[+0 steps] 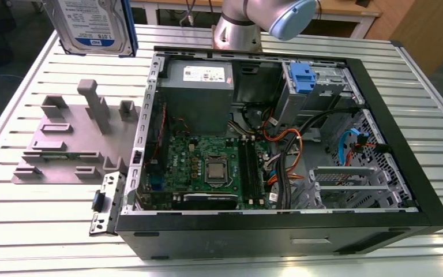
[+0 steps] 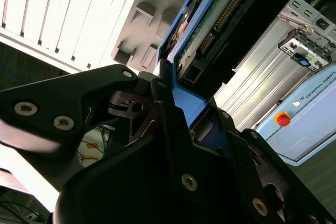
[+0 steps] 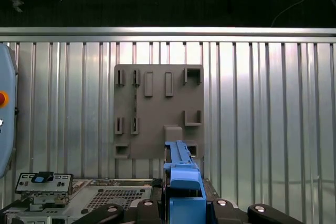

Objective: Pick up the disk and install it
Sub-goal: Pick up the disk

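Note:
The disk hangs in the air above the table's far corner at the exterior view's left, its white-and-blue label facing the camera and a blue rail along its side. In both wrist views my gripper is shut on the disk's blue carrier rail. The second wrist view shows the disk's green circuit board and connector edge sticking out past the black fingers.
An open computer case lies on the slatted metal table, with a grey power supply, motherboard, cables and a blue latch on the drive bay. A grey slotted fixture sits beside the case.

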Motion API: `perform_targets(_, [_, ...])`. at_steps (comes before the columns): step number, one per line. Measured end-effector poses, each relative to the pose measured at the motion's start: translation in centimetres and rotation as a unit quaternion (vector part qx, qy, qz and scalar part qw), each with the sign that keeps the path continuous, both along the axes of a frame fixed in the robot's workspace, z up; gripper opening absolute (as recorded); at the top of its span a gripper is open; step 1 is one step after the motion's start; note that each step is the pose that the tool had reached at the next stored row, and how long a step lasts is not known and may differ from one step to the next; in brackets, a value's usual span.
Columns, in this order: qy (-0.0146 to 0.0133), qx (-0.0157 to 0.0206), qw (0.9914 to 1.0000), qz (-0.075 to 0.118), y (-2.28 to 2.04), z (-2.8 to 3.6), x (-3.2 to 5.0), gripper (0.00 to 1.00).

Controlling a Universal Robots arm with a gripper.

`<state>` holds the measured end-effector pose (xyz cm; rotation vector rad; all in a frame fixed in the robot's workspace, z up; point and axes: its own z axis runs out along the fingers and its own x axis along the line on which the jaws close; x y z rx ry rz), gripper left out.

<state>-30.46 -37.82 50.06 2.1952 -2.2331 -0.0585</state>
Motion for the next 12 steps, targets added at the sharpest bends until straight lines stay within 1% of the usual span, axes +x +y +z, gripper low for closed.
perform_targets(7, [0.0001, 0.0000, 1.00000, 0.000, -0.01, 0.01, 0.30, 0.36])
perform_targets(12, [0.0000, 0.0000, 1.00000, 0.000, -0.06, 0.00, 0.37, 0.36])
